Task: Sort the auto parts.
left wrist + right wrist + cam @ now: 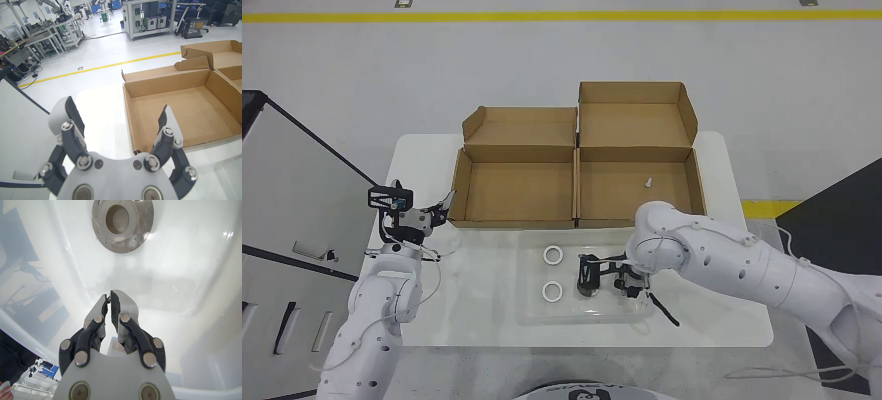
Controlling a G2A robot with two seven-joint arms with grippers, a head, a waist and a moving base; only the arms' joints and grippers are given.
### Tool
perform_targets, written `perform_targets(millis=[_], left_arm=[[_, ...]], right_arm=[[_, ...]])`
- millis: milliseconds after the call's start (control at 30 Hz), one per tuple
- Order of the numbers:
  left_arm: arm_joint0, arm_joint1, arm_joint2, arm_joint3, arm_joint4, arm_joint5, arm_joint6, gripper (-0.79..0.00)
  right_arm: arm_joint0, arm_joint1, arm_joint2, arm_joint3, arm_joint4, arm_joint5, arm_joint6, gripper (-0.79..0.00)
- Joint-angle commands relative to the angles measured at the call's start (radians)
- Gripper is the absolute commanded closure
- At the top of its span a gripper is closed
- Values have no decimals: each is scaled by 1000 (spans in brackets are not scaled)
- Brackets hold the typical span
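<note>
Work table point(482, 300) seen from above, with both wrist views.

**Left gripper** point(442, 208) point(117, 103): held above the left edge of the table, just beside the left box. Its fingers are spread wide with nothing between them.

**Left box** point(517, 190) point(179, 113): an open cardboard box at the far side of the table, its lid folded back. It stands wall to wall with the right box.

**Far ring** point(553, 256) and **near ring** point(553, 292): two pale round parts. They lie apart from each other at the left end of a clear plastic tray point(542, 316), which sits on the table in front of the boxes.

**Right gripper** point(585, 275) point(108, 294): lowered into the tray, just to the right of the two rings. Its fingers are pressed almost together and pinch a small threaded part point(108, 298) at their tips. A metal flange point(122, 224) with a central bore and bolt holes lies flat on the tray floor ahead of the fingertips, apart from them. This flange is neither of the two rings.

**Right box** point(622, 195): a second open cardboard box, lid folded back. A small pale bolt point(648, 183) lies on its floor, near the middle.
</note>
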Motion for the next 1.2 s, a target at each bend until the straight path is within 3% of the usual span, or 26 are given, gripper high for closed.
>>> perform_targets(millis=[0,667,833,1167], left_arm=[[0,0,0,0,0,0,0,-785],[0,0,0,0,0,0,0,-785],[0,0,0,0,0,0,0,-785],[0,0,0,0,0,0,0,-785]], right_arm=[[10,2,0,-11,13,4,4,0],[189,65,15,-127,266,-25,-26,0],[187,89,63,-148,304,-30,-44,0],[120,149,191,-164,391,-38,-196,0]])
